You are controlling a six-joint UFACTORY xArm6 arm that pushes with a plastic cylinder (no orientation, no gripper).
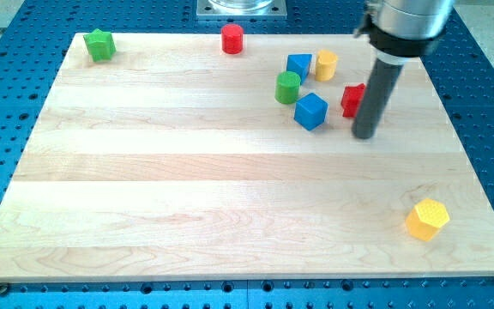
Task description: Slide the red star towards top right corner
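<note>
The red star [352, 99] lies in the upper right part of the wooden board [187, 189], partly hidden behind the dark rod. My tip [365, 135] rests on the board just below and slightly right of the red star, touching or almost touching it. A blue cube [310, 111] lies left of the star. Further up and left are a green cylinder [287, 87], a blue block [298, 65] and a yellow block [325, 64].
A red cylinder [231, 39] stands near the top edge at the middle. A green star [100, 45] sits at the top left corner. A yellow hexagon [426, 219] lies at the bottom right. A blue perforated table [7, 103] surrounds the board.
</note>
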